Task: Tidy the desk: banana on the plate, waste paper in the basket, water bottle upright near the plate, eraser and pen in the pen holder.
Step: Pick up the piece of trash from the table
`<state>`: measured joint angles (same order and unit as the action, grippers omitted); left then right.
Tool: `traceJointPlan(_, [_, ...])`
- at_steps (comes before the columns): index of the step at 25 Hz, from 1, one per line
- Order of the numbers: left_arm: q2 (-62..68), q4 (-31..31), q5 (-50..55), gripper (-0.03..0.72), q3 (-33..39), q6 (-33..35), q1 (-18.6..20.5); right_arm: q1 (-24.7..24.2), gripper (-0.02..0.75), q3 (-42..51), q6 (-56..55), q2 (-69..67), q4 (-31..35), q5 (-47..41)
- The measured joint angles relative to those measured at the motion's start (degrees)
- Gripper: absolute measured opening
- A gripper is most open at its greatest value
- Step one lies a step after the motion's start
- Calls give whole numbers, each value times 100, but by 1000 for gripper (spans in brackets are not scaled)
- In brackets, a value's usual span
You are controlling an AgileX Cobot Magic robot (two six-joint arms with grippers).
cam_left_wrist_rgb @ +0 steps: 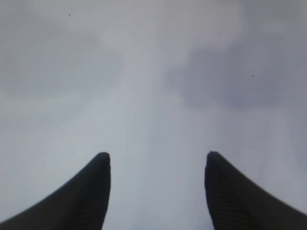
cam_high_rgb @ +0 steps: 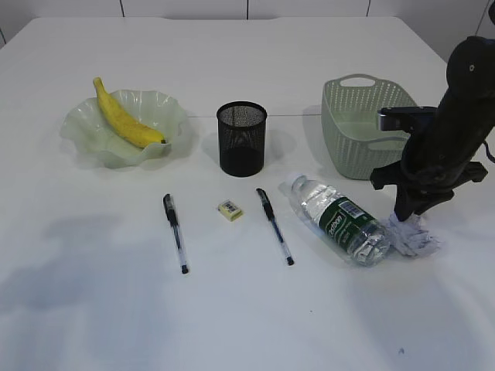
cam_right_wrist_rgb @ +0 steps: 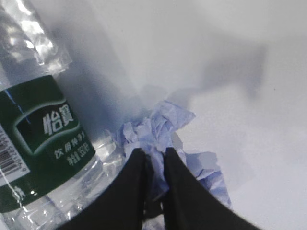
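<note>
A banana [cam_high_rgb: 124,120] lies on the pale green wavy plate [cam_high_rgb: 81,127] at the left. The black mesh pen holder [cam_high_rgb: 242,139] stands mid-table. Two black pens [cam_high_rgb: 175,232] [cam_high_rgb: 275,226] and a small yellow eraser [cam_high_rgb: 230,209] lie in front of it. The water bottle [cam_high_rgb: 340,220] lies on its side; it also shows in the right wrist view [cam_right_wrist_rgb: 43,143]. My right gripper [cam_right_wrist_rgb: 154,154] is shut on the crumpled waste paper [cam_right_wrist_rgb: 163,127], which rests on the table beside the bottle's base [cam_high_rgb: 414,236]. My left gripper [cam_left_wrist_rgb: 156,160] is open and empty over bare table.
The light green basket [cam_high_rgb: 363,127] stands at the back right, just behind my right arm. The table's far edge runs along the top of the exterior view.
</note>
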<state>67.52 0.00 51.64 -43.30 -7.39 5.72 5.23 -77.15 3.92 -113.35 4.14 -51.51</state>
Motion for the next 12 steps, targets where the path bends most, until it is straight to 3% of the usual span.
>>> traceJointPlan(4, [0,0,9,443,0,0,0,0,54,0,0,44,0,-152])
traceJointPlan(12, [0,0,40,443,0,0,0,0,50,0,0,911,-11,-343])
